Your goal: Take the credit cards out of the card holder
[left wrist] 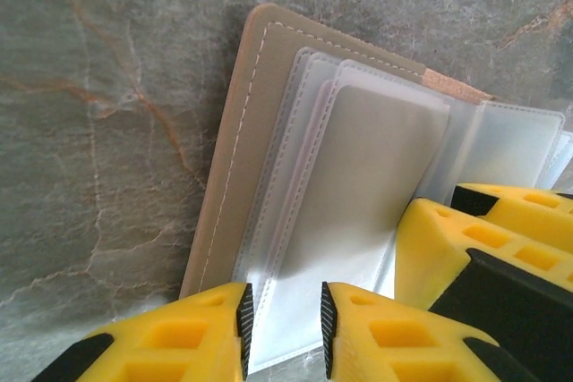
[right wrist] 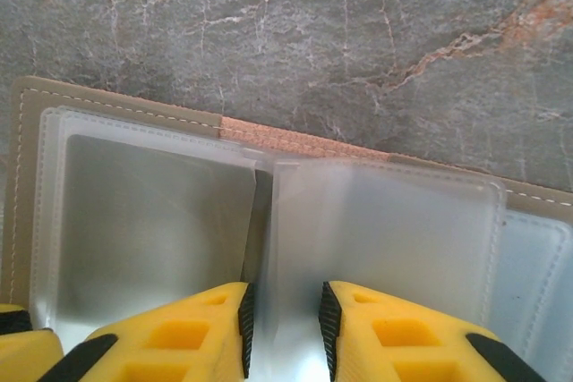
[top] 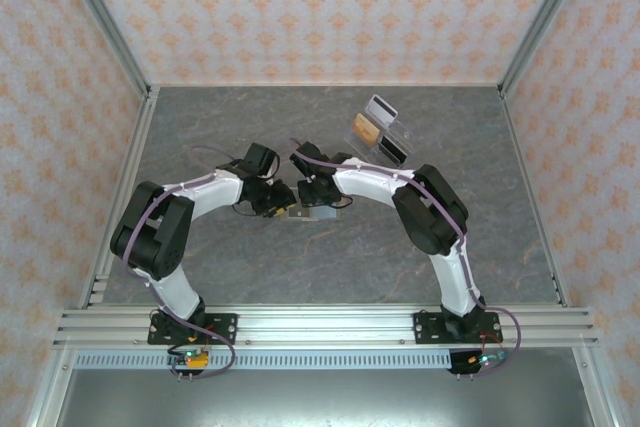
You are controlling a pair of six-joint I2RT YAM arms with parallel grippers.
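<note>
Closest to the cameras, two yellow-fingered end effectors reach down onto the card holder (top: pixel 312 215). It lies opened flat on the grey marble-patterned table (top: pixel 250 277), at the middle of the top view.

From the left wrist, the left end effector (left wrist: pixel 285 333) sits at the bottom edge of the frame, its jaws drawn close with a narrow gap. The near edge of a frosted clear sleeve (left wrist: pixel 376 185) lies in that gap. Whether the pads actually pinch the plastic cannot be told.

From the right wrist, the right end effector (right wrist: pixel 285 324) is set the same way, jaws narrowly apart over another sleeve page near the holder's spine. Again a true pinch cannot be confirmed.

Beyond the fingers, the holder's taupe stitched cover frames several overlapping sleeves. A pale grey rectangle shows through them, but the credit cards cannot be picked out with certainty.

Farthest away, toward the upper right of the top view, is a clear acrylic stand (top: pixel 385 137) with a small orange-tan rectangle (top: pixel 367 129) on it, possibly one card.

The step in hand looks like spreading and pinning the sleeves to expose a pocket. The next move likely calls for one end effector to hold the holder down. The other would then find a card's edge and slide it out along the pocket opening.
</note>
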